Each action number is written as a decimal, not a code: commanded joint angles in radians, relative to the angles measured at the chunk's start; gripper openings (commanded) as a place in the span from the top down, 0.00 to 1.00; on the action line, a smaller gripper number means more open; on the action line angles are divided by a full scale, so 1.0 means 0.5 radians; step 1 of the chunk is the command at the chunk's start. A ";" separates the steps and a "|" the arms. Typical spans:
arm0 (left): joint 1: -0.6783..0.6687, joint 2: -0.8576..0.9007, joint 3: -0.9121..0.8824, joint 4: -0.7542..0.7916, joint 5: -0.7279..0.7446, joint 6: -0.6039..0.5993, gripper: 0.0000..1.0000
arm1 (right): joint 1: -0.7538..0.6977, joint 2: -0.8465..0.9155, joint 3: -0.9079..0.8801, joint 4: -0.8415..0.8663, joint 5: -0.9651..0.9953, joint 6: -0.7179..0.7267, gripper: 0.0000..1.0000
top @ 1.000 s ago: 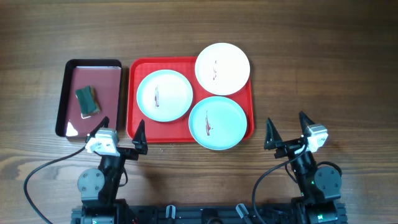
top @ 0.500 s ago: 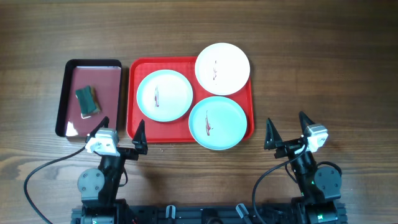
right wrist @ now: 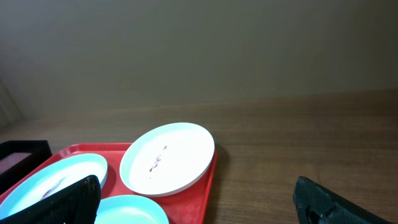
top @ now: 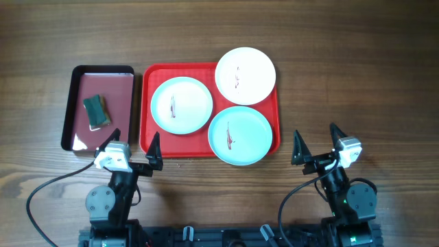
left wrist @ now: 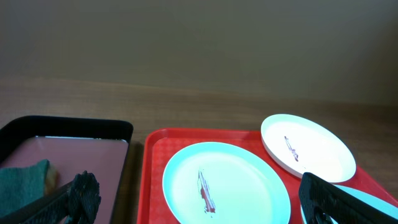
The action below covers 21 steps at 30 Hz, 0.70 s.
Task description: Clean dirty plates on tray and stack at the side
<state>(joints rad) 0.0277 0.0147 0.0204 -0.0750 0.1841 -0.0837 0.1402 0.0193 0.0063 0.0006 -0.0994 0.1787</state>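
Note:
The red tray (top: 148, 75) holds three plates, each with a reddish-brown smear. A white plate (top: 245, 75) overhangs the tray's far right corner. A mint-blue plate (top: 182, 105) lies at the left and another mint-blue plate (top: 240, 135) at the near right. My left gripper (top: 133, 149) is open and empty, near the tray's near left corner. My right gripper (top: 317, 142) is open and empty, to the right of the tray. In the left wrist view the left mint plate (left wrist: 225, 183) and white plate (left wrist: 307, 147) show; the right wrist view shows the white plate (right wrist: 166, 158).
A black-rimmed maroon tray (top: 73, 82) stands left of the red tray with a green sponge (top: 97, 110) in it. Bare wooden table (top: 357, 82) lies to the right of the red tray and beyond it.

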 commanded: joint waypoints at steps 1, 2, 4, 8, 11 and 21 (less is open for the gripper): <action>-0.011 -0.016 -0.018 0.005 -0.020 0.002 0.00 | -0.006 -0.016 -0.002 0.007 0.029 0.014 0.00; -0.011 -0.016 -0.018 0.005 -0.020 0.002 0.00 | -0.006 -0.016 -0.002 0.007 0.029 0.014 0.00; -0.011 -0.016 -0.018 0.005 -0.020 0.002 0.00 | -0.006 -0.016 -0.002 0.008 0.031 0.009 0.00; -0.011 -0.016 -0.018 0.006 -0.020 0.002 0.00 | -0.006 -0.016 -0.002 0.005 0.089 0.013 0.00; -0.011 -0.016 -0.018 0.006 -0.020 0.002 0.00 | -0.006 -0.016 -0.002 0.004 0.089 0.011 0.00; -0.011 -0.004 0.034 0.008 0.156 -0.125 0.00 | -0.006 -0.015 0.026 0.130 -0.099 0.181 0.00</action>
<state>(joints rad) 0.0277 0.0147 0.0204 -0.0696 0.2283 -0.1253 0.1402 0.0193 0.0063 0.0410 -0.0895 0.2420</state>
